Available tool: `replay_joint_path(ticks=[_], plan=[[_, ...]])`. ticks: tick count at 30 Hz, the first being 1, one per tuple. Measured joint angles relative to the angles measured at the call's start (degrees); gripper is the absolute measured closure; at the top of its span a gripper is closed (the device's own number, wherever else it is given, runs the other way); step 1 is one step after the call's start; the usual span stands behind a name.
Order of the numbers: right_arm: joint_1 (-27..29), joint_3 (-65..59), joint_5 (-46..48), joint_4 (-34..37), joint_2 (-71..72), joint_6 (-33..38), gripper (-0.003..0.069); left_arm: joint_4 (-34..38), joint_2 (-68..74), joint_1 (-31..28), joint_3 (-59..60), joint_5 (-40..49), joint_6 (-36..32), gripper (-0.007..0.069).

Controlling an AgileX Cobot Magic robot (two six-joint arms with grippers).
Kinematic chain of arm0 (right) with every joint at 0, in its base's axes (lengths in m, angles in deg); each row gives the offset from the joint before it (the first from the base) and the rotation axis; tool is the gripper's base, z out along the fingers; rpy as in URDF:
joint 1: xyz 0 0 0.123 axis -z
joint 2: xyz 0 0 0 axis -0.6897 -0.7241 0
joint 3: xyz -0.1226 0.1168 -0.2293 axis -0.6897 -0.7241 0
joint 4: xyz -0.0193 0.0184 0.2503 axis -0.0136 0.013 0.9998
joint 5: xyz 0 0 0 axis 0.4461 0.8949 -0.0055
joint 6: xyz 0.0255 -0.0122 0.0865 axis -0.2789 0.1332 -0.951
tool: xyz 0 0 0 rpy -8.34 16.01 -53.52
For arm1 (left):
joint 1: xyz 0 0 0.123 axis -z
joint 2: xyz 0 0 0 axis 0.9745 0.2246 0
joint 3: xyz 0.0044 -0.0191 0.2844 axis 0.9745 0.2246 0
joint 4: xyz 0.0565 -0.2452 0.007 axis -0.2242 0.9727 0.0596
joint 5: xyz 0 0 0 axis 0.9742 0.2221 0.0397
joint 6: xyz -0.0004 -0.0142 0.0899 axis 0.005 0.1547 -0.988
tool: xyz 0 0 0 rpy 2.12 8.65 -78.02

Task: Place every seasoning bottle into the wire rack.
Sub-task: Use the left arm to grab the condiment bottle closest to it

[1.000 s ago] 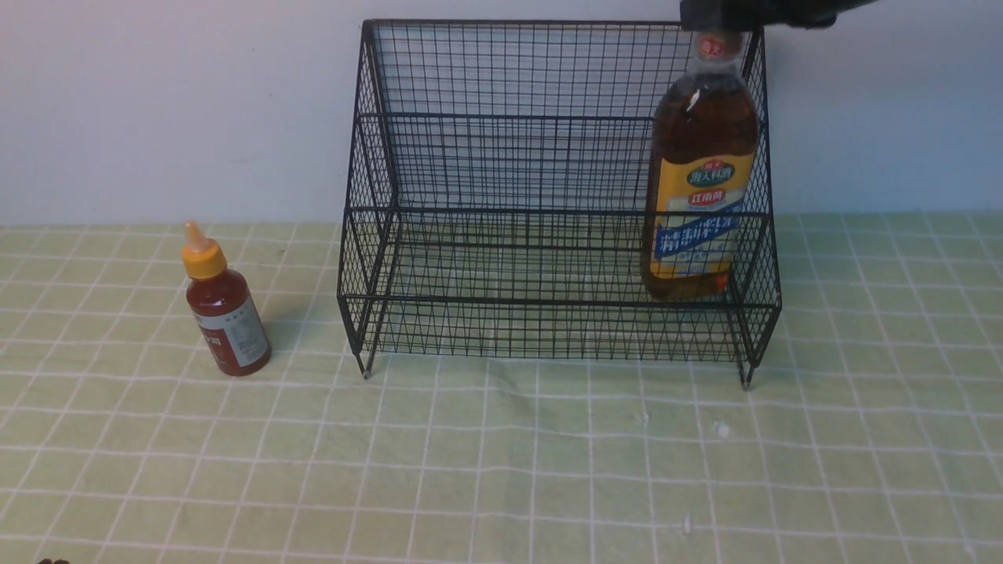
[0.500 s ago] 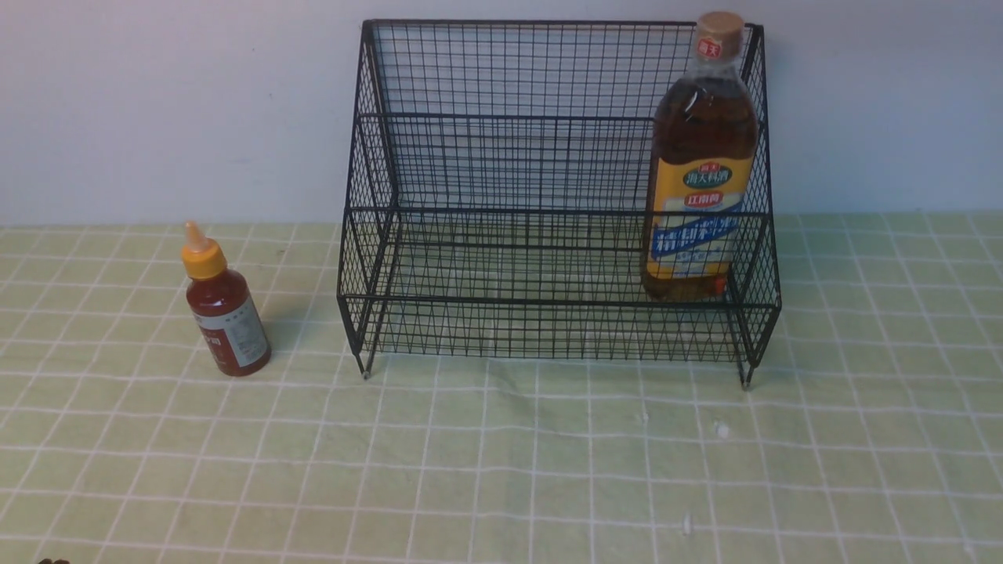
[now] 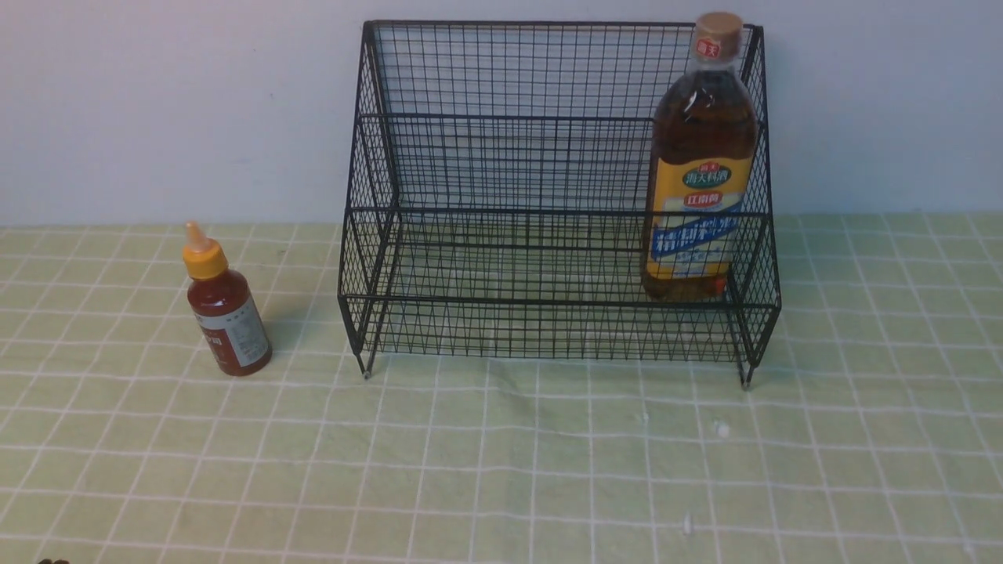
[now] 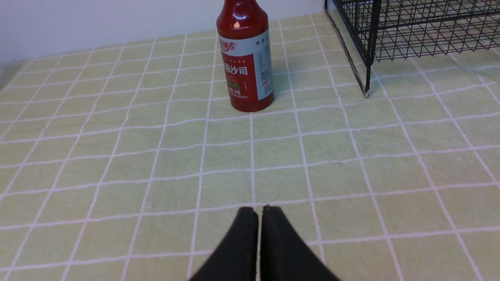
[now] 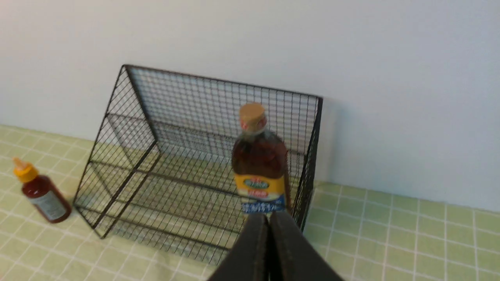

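The black wire rack [image 3: 501,157] stands against the wall. A tall bottle of brown liquid [image 3: 700,168] with a tan cap stands upright in the rack's lower tier at its right end; it also shows in the right wrist view [image 5: 260,164]. The small red-sauce bottle [image 3: 225,313] with a yellow nozzle cap stands on the cloth left of the rack. My left gripper [image 4: 259,208] is shut and empty, low over the cloth, short of the red-sauce bottle [image 4: 247,66]. My right gripper [image 5: 268,215] is shut and empty, high and back from the rack [image 5: 164,156].
A green checked cloth [image 3: 501,470] covers the table up to a pale wall [image 3: 157,102]. Neither arm shows in the front view. A rack foot [image 4: 366,93] stands to one side of the red-sauce bottle in the left wrist view.
The right gripper, over the tall bottle's cap a second ago, has lifted out of the front view. The tall bottle stays standing in the rack. The left arm has not moved.
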Motion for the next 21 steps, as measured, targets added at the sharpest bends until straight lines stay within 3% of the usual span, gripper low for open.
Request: replay_joint_path(ticks=[4, 6, 13, 21], plan=[[0.0, -16.4, -10.0, 3.3, 13.1, 0.0, 0.0673, 0.0, 0.0, 0.0, 0.0, 0.0, 0.0, 0.0630], [0.0, -26.2, -19.3, 6.1, 20.0, 0.0, 0.0673, 0.0, 0.0, 0.0, 0.0, 0.0, 0.0, 0.0630], [0.0, -49.0, -37.9, 15.4, 32.7, 0.0, 0.0673, 0.0, 0.0, 0.0, 0.0, 0.0, 0.0, 0.0630], [0.0, -65.1, -47.9, 10.2, 36.8, 7.3, 0.0673, 0.0, 0.0, 0.0, 0.0, 0.0, 0.0, 0.0630]])
